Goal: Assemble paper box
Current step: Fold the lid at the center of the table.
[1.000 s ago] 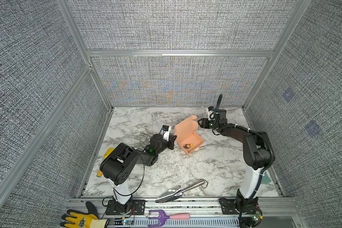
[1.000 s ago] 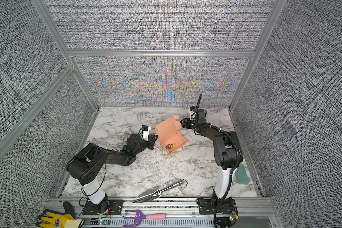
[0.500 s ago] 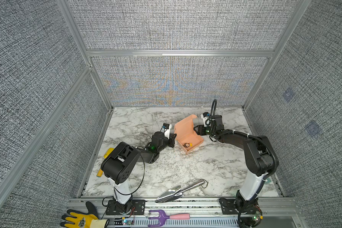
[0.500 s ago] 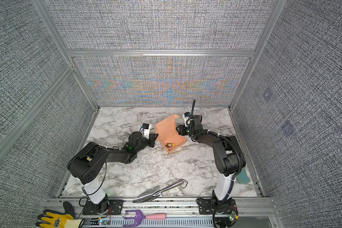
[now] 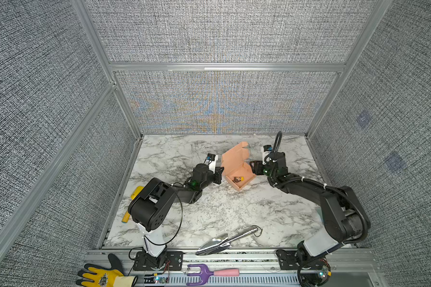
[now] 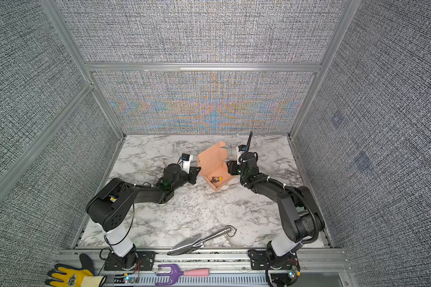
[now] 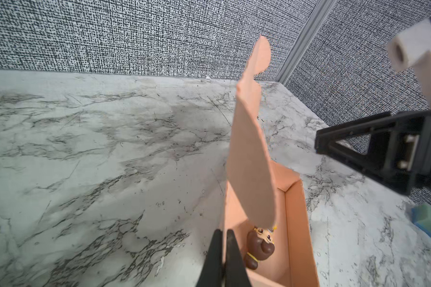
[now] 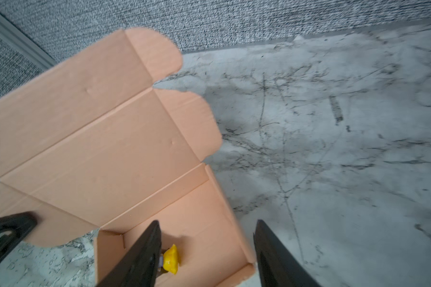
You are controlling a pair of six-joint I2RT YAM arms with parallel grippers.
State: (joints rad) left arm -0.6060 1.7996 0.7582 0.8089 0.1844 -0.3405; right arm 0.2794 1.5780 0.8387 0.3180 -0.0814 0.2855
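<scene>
The left gripper is shut, apparently pinched on a side wall of the paper box, though the contact is cropped at the frame's edge. The right gripper stands partly open and empty, with its jaws in the air clear of the opposite wall. The box is set on the marble table between both arms, lid upright, a small toy figure inside. Should the right jaws be pushed into the box, that wall could be creased or the box pulled from the pinch.
</scene>
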